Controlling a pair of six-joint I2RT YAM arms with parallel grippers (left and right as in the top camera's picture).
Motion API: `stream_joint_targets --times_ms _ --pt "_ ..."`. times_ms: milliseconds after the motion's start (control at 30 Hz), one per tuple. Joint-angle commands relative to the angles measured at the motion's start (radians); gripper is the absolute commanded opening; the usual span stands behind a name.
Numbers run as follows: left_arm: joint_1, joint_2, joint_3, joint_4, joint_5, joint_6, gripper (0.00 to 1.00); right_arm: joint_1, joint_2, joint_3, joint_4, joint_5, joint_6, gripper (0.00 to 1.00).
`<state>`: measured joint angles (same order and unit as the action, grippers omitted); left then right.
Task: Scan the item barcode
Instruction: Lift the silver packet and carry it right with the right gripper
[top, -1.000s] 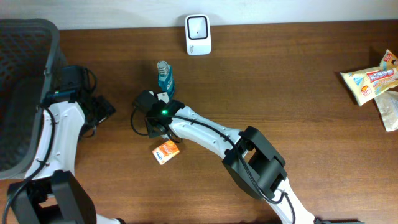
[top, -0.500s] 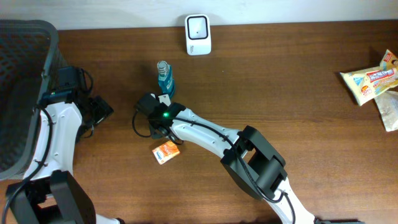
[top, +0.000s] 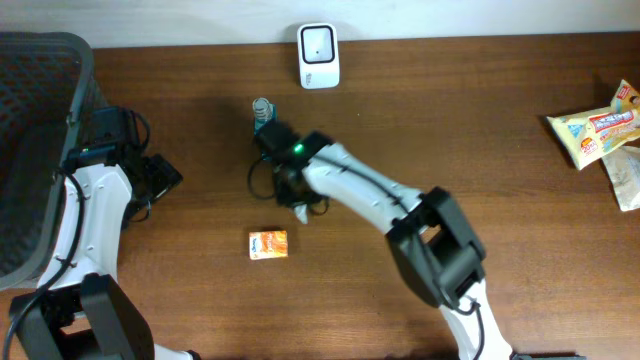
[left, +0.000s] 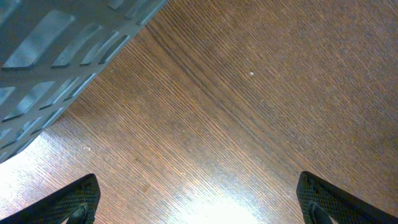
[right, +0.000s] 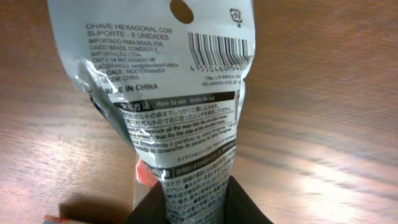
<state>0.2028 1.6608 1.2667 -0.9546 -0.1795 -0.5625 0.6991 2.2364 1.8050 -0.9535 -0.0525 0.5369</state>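
Note:
My right gripper (right: 198, 205) is shut on the lower end of a grey plastic package (right: 180, 93). The package stretches away from the fingers above the table. Its printed back faces the wrist camera, with the barcode (right: 219, 48) near the top right beside a hang hole. In the overhead view only the package's top (top: 262, 108) pokes out past the right gripper (top: 270, 130). It lies below and left of the white scanner (top: 318, 42) at the table's back edge. My left gripper (left: 200, 199) is open over bare wood at the left (top: 160, 180).
A small orange box (top: 268, 244) lies on the table in front of the right arm; its corner (right: 53, 219) shows in the right wrist view. A dark mesh basket (top: 40, 150) fills the far left, its rim (left: 62, 43) beside the left gripper. Snack packets (top: 595, 130) lie far right.
The right gripper has shut on the package and swung with it to the right and toward the back. The orange box now lies uncovered. The left arm has barely moved.

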Motion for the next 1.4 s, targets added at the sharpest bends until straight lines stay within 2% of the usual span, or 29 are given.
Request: stream_joint_targets --times_ms 0,167,267,400,467,667,700,767,867,1000,1200,1367 --pt "0.01 0.009 -0.007 -0.002 0.007 -0.006 0.99 -0.121 -0.068 0.02 -0.048 -0.284 -0.154 0.23" --pt "0.01 0.009 -0.007 -0.002 0.007 -0.006 0.99 -0.29 -0.068 0.016 -0.143 -0.423 -0.299 0.24" --pt "0.01 0.009 -0.007 -0.002 0.007 -0.006 0.99 -0.376 -0.068 -0.005 -0.142 -0.562 -0.379 0.29" --pt "0.01 0.009 -0.007 -0.002 0.007 -0.006 0.99 -0.498 -0.052 -0.108 -0.13 -0.681 -0.432 0.3" --pt "0.01 0.009 -0.007 -0.002 0.007 -0.006 0.99 -0.53 -0.046 -0.148 -0.109 -0.679 -0.432 0.3" --pt "0.01 0.009 -0.007 -0.002 0.007 -0.006 0.99 -0.626 -0.065 -0.168 -0.129 -0.562 -0.439 0.42" --pt "0.01 0.009 -0.007 -0.002 0.007 -0.006 0.99 -0.627 -0.086 -0.161 -0.143 -0.56 -0.491 0.46" --pt "0.01 0.009 -0.007 -0.002 0.007 -0.006 0.99 -0.605 -0.126 -0.151 -0.151 -0.52 -0.523 0.51" --pt "0.01 0.009 -0.007 -0.002 0.007 -0.006 0.99 -0.517 -0.196 -0.15 -0.131 -0.33 -0.53 0.52" --pt "0.01 0.009 -0.007 -0.002 0.007 -0.006 0.99 -0.323 -0.233 -0.15 -0.101 -0.021 -0.528 0.52" --pt "0.01 0.009 -0.007 -0.002 0.007 -0.006 0.99 -0.04 -0.201 -0.153 -0.045 0.426 -0.437 0.54" --pt "0.01 0.009 -0.007 -0.002 0.007 -0.006 0.99 0.064 -0.145 -0.156 -0.011 0.54 -0.423 0.54"
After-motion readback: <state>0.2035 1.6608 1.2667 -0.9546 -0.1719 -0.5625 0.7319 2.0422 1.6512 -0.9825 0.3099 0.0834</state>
